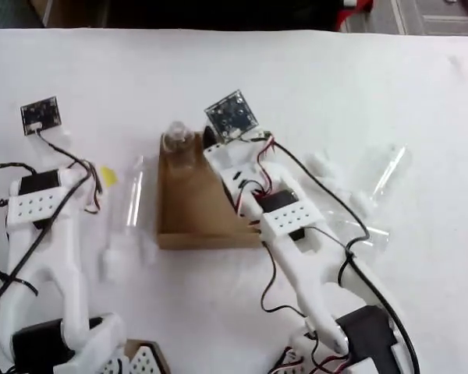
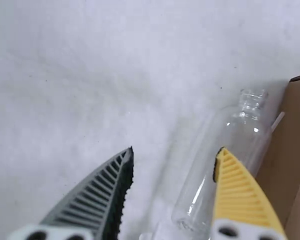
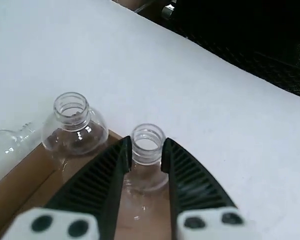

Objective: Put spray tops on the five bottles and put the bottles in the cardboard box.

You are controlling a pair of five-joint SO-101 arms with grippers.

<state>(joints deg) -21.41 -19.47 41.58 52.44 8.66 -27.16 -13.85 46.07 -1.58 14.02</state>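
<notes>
The white table carries the cardboard box at its centre. The right gripper is at the box's 12 o'clock end, its black fingers pinched tight on the neck of an uncapped bottle. A second upright bottle stands in the corner just beside it. At the box's 9 o'clock a clear bottle lies on its side, with the left gripper spread wide above it. A white spray top lies at 3 o'clock.
</notes>
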